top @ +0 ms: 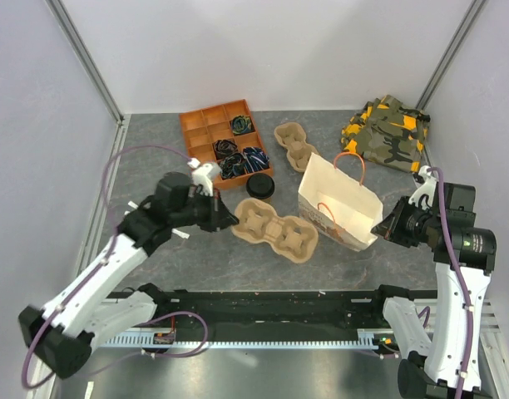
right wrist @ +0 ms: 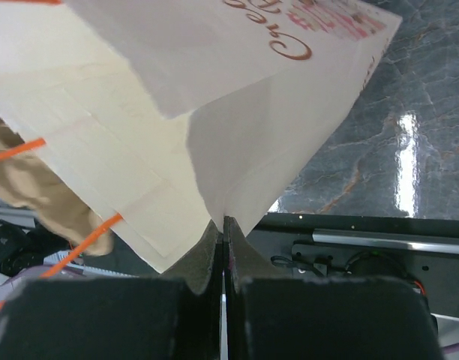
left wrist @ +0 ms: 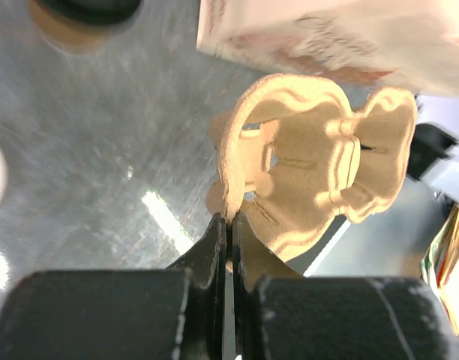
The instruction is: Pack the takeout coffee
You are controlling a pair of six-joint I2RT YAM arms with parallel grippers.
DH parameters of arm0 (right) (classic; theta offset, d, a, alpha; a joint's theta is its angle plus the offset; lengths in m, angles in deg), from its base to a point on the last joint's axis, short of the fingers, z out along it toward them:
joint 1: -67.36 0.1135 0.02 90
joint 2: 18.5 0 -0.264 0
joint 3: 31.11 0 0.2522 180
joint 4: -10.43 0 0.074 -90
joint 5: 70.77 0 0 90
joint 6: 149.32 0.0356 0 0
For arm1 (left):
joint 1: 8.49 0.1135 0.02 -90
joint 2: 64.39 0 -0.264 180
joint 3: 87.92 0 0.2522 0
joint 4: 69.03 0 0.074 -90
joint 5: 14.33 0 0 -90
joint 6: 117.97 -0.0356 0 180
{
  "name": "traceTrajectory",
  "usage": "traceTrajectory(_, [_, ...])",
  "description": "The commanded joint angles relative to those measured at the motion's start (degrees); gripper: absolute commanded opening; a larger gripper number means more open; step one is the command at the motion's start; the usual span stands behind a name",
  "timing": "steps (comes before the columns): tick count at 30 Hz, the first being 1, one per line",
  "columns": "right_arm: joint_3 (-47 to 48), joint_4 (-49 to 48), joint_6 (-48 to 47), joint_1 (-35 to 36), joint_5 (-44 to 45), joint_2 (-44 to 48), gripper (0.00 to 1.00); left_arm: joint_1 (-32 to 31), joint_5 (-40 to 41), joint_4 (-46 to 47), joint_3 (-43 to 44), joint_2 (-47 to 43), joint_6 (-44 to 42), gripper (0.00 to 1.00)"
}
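The takeout coffee (top: 260,185), a small tan cup with a black lid, stands on the table behind the brown pulp carrier (top: 275,231). Its edge shows at the top left of the left wrist view (left wrist: 79,15). My left gripper (top: 225,218) is shut on the carrier's left rim (left wrist: 231,217); the carrier (left wrist: 312,150) looks tilted up. My right gripper (top: 386,229) is shut on the near right edge of the white paper bag (top: 338,204), which has orange handles. In the right wrist view the jaws (right wrist: 223,221) pinch the bag's fold (right wrist: 177,97).
A second pulp carrier (top: 294,143) lies behind the bag. An orange divided tray (top: 206,133) with dark items sits at the back left. A camouflage cloth (top: 387,133) lies at the back right. A black rail (top: 263,303) runs along the near edge.
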Motion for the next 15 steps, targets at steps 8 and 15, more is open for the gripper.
traceTrajectory(8, [1.02, 3.49, -3.69, 0.13, -4.49, 4.28, 0.00, 9.15, 5.52, -20.91, 27.94, -7.43, -21.67, 0.02])
traceTrajectory(15, [-1.18, 2.88, -3.52, 0.65, -4.14, 4.89, 0.00, 8.80, 3.95, -22.39, 50.36, 10.33, -26.87, 0.02])
